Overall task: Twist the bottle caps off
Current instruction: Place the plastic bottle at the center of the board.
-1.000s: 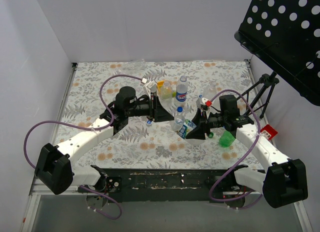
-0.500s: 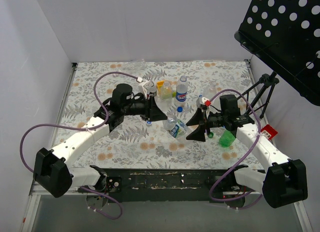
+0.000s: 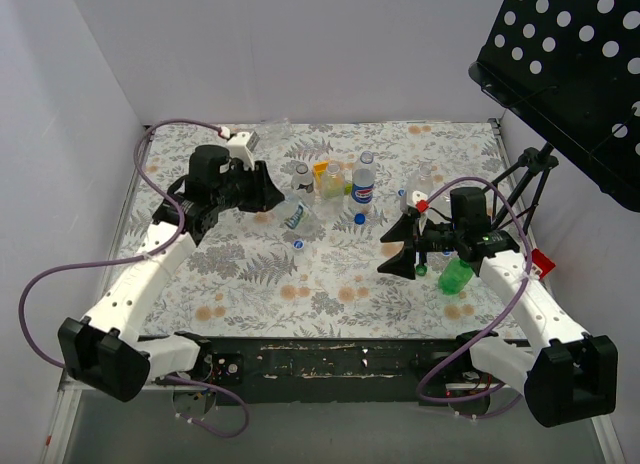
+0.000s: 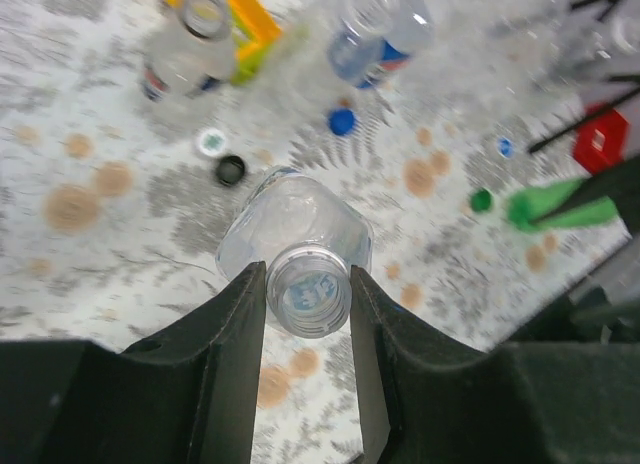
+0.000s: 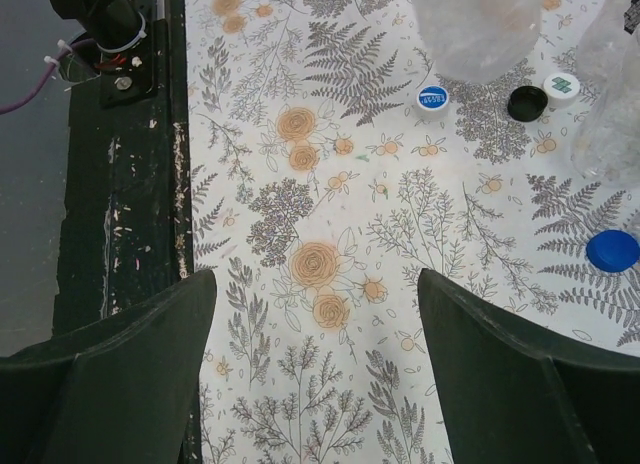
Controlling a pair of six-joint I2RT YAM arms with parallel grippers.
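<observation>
**Top view.** The left gripper (image 3: 275,197) is sitting at about 10 o'clock on the worktop (image 3: 250,289). Its fingers are covering the neck of the held bottle (image 3: 297,216), a clear one with a blue label, which is pointing toward 4 o'clock. The grip itself is hard to read from here. The right gripper (image 3: 397,252) is hovering at 3 o'clock with its jaws spread wide and nothing between them. The green bottle (image 3: 455,276) is lying just to the right of it, partly covered by the arm.

**Left wrist.** The fingers are pressing on both sides of the held bottle's neck, clamping it. Its mouth is standing open toward the lens. The black cap (image 4: 231,169), white cap (image 4: 211,142) and blue cap (image 4: 342,122) are lying loose toward 12 o'clock, and the green cap (image 4: 482,199) at 2 o'clock. Two more bottles at the top edge are cut off and blurred.

**Right wrist.** Only the two finger bases are showing, in the lower corners. They are far apart, with bare worktop between them. A blue-and-white cap (image 5: 432,98) is lying at 1 o'clock beside the black cap and white cap. A clear bottle (image 5: 477,24) at 12 o'clock is cropped and out of focus.
</observation>
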